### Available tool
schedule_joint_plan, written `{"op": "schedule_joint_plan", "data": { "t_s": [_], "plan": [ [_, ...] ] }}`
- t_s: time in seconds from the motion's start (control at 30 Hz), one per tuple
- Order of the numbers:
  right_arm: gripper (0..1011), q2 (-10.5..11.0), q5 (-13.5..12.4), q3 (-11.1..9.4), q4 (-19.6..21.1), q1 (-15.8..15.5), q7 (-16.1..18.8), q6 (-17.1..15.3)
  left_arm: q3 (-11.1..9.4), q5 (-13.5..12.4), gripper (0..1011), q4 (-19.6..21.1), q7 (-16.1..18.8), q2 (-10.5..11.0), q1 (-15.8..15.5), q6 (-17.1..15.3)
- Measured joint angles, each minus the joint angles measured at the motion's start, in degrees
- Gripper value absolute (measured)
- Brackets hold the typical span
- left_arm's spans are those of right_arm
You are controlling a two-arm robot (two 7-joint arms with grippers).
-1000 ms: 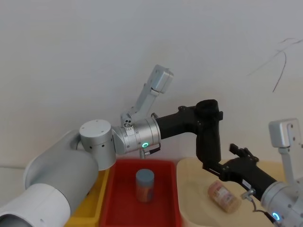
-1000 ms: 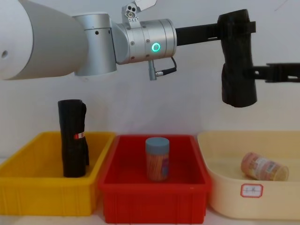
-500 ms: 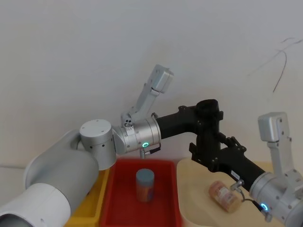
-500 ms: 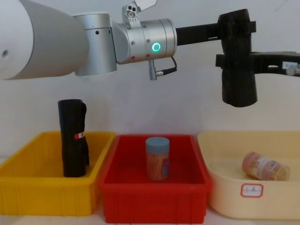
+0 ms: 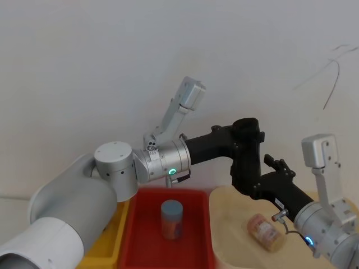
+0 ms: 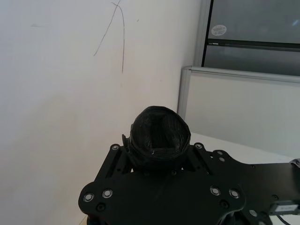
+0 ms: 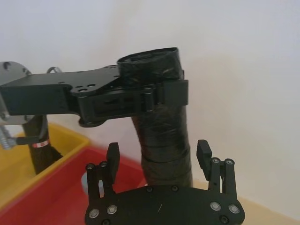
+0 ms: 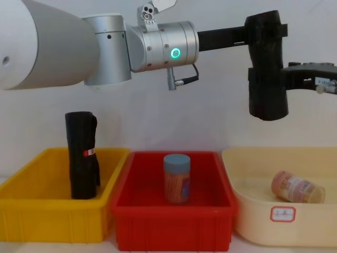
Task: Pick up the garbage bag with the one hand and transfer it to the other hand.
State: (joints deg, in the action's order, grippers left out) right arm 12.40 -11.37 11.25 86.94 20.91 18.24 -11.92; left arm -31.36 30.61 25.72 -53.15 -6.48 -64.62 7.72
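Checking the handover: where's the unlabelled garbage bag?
Right of centre in the chest view, the garbage bag hangs upright above the cream tub, its top clamped by the left gripper, the open right gripper straddling its middle.

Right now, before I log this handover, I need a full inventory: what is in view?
garbage bag: one, matte black, held in the air
bins: three; yellow bin, red bin, cream bin; side by side
labelled roll: one, black, upright in yellow bin
blue-lidded jar: one, orange, upright in red bin
tipped jar: one, pinkish, lying in cream bin
left gripper: one, black, shut on garbage bag's top
right gripper: one, black, open, straddling it lower down
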Motion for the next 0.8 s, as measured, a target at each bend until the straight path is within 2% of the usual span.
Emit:
{"op": "schedule_joint_plan", "data": {
  "t_s": [0.37, 0.8],
  "plan": [
    [1000, 0.23, 0.50, 0.50, -1.65, 1.11, -0.94, 1.25, 0.00, 0.00, 360, 0.00, 0.00, 0.00, 0.01, -0.01],
    [1000, 0.11, 0.45, 2.72, -4.29, 3.73, 0.09, 1.22, 0.00, 0.00, 360, 0.01, 0.01, 0.00, 0.01, -0.01]
  ]
}}
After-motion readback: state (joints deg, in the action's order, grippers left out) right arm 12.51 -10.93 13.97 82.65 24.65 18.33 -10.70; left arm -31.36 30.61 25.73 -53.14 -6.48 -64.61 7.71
